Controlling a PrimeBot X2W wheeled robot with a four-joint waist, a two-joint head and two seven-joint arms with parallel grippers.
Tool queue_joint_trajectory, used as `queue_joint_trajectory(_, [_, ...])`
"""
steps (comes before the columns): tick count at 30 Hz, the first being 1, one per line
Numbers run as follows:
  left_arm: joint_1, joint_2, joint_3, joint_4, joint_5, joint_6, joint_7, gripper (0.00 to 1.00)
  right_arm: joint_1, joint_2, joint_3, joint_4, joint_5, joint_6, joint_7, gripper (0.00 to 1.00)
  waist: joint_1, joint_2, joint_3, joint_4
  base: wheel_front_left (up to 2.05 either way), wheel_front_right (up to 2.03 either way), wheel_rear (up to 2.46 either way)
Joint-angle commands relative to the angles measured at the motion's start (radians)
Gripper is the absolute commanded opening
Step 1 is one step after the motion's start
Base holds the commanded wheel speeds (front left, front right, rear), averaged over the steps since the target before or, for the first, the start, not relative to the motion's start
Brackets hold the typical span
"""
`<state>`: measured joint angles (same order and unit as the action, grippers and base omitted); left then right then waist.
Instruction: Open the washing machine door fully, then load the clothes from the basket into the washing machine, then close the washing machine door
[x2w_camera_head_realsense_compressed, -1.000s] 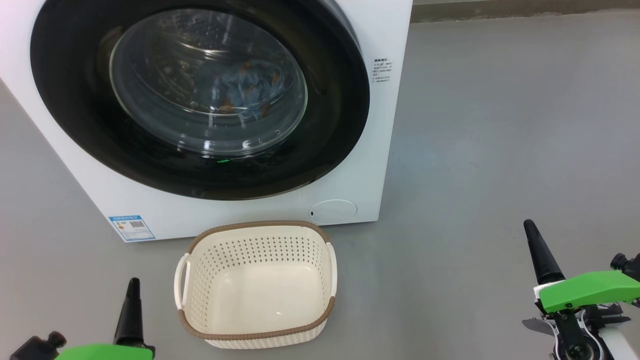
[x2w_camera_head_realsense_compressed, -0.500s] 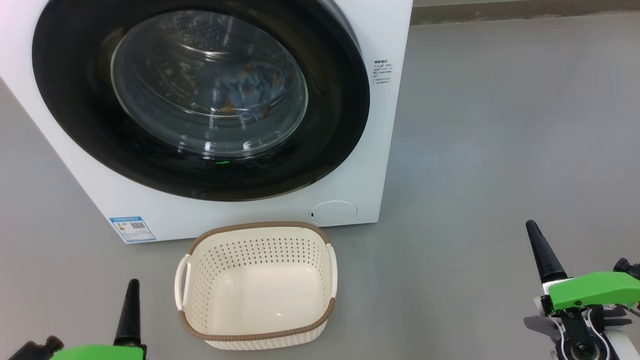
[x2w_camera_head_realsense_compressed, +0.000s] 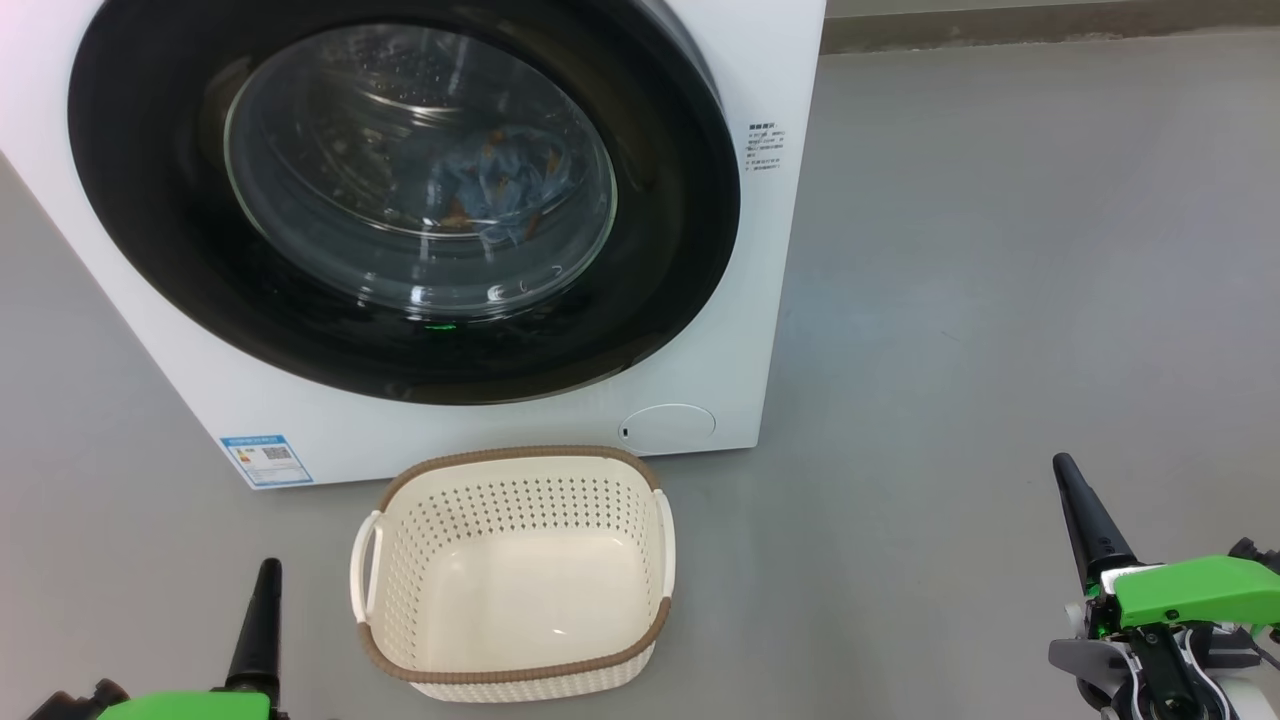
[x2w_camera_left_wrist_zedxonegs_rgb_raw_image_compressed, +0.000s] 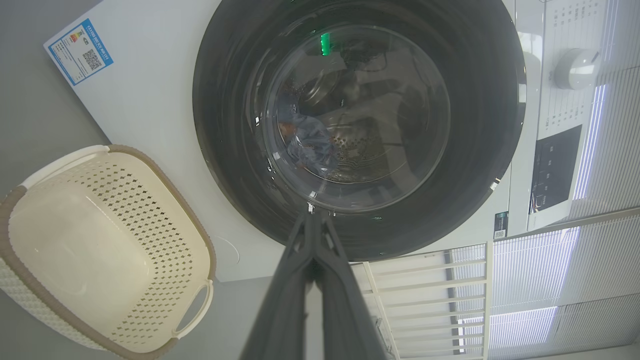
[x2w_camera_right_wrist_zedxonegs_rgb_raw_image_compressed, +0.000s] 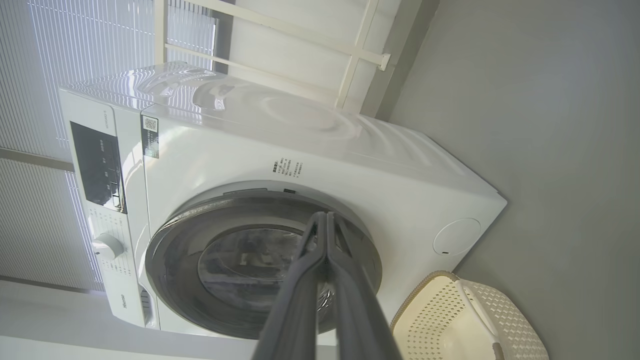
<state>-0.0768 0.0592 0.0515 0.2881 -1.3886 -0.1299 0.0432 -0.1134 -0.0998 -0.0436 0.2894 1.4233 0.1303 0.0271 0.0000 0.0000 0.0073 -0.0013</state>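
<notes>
The white washing machine (x2w_camera_head_realsense_compressed: 765, 260) stands ahead, and its washing machine door (x2w_camera_head_realsense_compressed: 680, 220) lies flat against the front, black rim and glass bowl facing me. Behind the glass the clothes show as a crumpled light blue garment (x2w_camera_head_realsense_compressed: 500, 185), which the left wrist view also catches (x2w_camera_left_wrist_zedxonegs_rgb_raw_image_compressed: 305, 142). In front of the machine the cream basket (x2w_camera_head_realsense_compressed: 520, 452) sits on the floor with a bare bottom. My left gripper (x2w_camera_head_realsense_compressed: 268, 575) is low at the left of the basket and shut on nothing. Right of the basket, my right gripper (x2w_camera_head_realsense_compressed: 1065, 470) is also shut and empty, its fingers (x2w_camera_right_wrist_zedxonegs_rgb_raw_image_compressed: 326, 220) pressed together.
A blue label sticker (x2w_camera_head_realsense_compressed: 258, 458) and a round filter cap (x2w_camera_head_realsense_compressed: 667, 423) mark the machine's lower front. Grey floor (x2w_camera_head_realsense_compressed: 1000, 300) spreads to the right. The control panel knob (x2w_camera_left_wrist_zedxonegs_rgb_raw_image_compressed: 575, 67) and a white rail frame (x2w_camera_left_wrist_zedxonegs_rgb_raw_image_compressed: 425, 290) appear beyond the machine.
The head view has tipped slightly, so everything sits a few pixels lower. My right gripper has sunk a little further toward the bottom right corner. Door, basket and left gripper are otherwise unchanged.
</notes>
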Motion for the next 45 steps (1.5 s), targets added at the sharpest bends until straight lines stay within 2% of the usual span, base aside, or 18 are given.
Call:
queue_joint_trajectory(1, [-0.036, 0.008, 0.033, -0.033, -0.026, 0.001, 0.008, 0.00, -0.013, -0.004, 0.002, -0.032, 0.027, 0.000, 0.012, 0.00, 0.0000, 0.0000, 0.000, 0.000, 0.00, 0.00, 0.00])
queue_joint_trajectory(22, [-0.039, -0.008, 0.064, -0.038, -0.215, 0.001, 0.070, 0.00, -0.002, 0.037, -0.054, -0.038, 0.194, 0.000, 0.073, 0.00, 0.0000, 0.0000, -0.007, 0.001, 0.00, 0.00, 0.00])
queue_joint_trajectory(45, [-0.039, -0.009, 0.064, -0.038, -0.219, 0.001, 0.071, 0.00, -0.002, 0.039, -0.057, -0.038, 0.196, 0.000, 0.076, 0.00, 0.0000, 0.0000, -0.007, 0.001, 0.00, 0.00, 0.00])
